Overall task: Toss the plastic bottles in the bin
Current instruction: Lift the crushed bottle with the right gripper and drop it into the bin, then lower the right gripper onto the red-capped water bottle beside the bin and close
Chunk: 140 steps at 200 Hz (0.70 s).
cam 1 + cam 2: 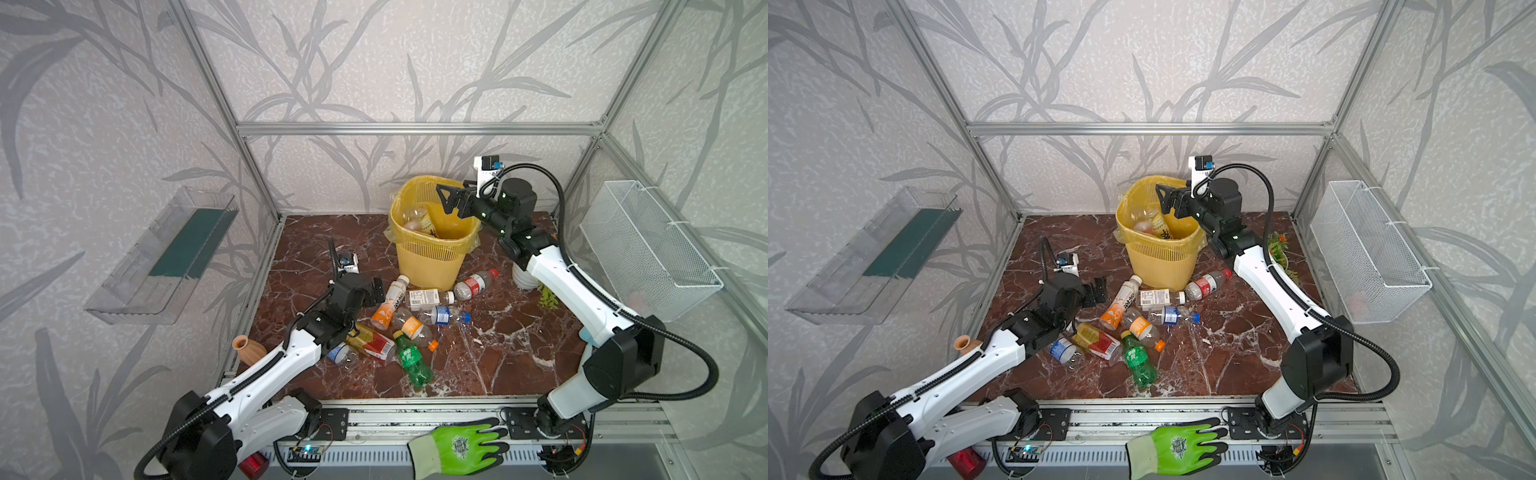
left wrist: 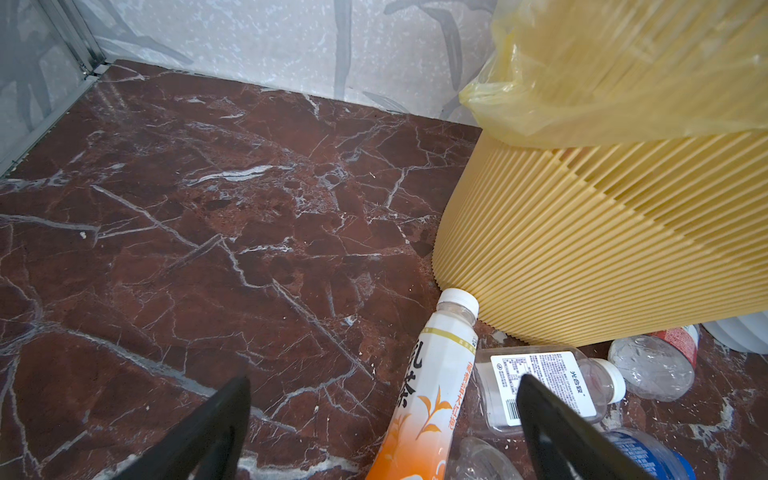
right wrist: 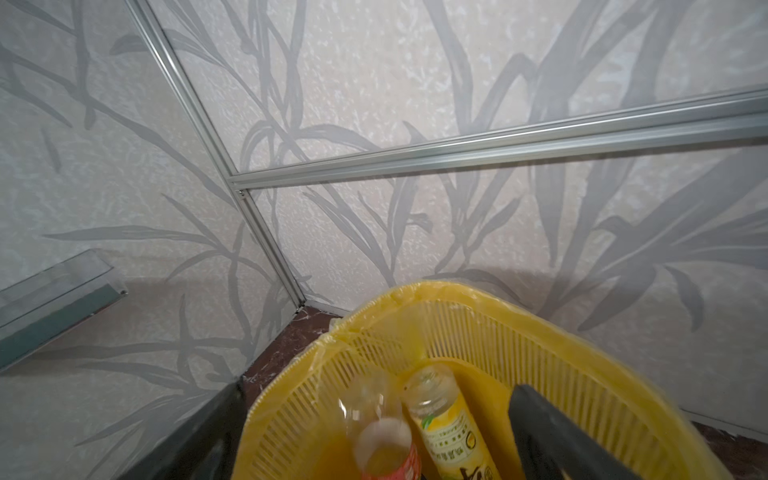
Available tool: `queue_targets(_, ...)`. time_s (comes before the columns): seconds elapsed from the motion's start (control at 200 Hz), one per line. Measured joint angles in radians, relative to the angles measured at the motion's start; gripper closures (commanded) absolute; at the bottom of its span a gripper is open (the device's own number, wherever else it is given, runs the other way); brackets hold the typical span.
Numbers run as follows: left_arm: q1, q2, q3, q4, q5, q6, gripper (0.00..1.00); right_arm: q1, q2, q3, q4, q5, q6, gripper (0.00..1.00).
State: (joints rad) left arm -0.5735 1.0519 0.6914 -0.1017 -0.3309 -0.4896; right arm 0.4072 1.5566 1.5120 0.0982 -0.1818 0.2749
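The left gripper [image 2: 384, 380] hovers open over a white-and-orange plastic tea bottle [image 2: 432, 395] at the foot of the tall yellow slatted bin [image 1: 428, 257].

Its jaws are spread wide and hold nothing. The bottle lies flat between them, its long axis running straight out from the jaws and its white cap just beside the bin's base, so a close would likely fall across its body. The right gripper [image 3: 376, 392], also wide open and empty, hangs over the bin's mouth near the far edge of the red-brown marble tabletop [image 1: 498, 361], with two bottles [image 3: 453, 424] lying inside. The remaining plastic bottles [image 1: 409, 328] lie heaped mid-tabletop, and the left arm looks the nearer.
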Motion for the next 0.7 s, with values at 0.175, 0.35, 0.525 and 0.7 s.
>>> queue_targets(0.175,0.000,-0.036,-0.001,0.009,0.000,0.009,0.01,-0.002,-0.187,-0.054,-0.013,0.048,-0.045,0.01)
queue_targets(0.35,0.000,-0.063,-0.022,0.029,0.001,0.019,0.01,-0.002,-0.380,-0.203,-0.016,0.134,-0.050,0.01)
queue_targets(0.525,0.000,-0.068,-0.063,0.027,0.006,0.026,0.01,-0.047,-0.452,-0.462,-0.067,0.212,0.031,0.00)
queue_targets(0.7,0.000,-0.059,-0.069,0.029,0.017,0.026,0.01,-0.113,-0.431,-0.703,-0.127,0.232,0.159,0.03)
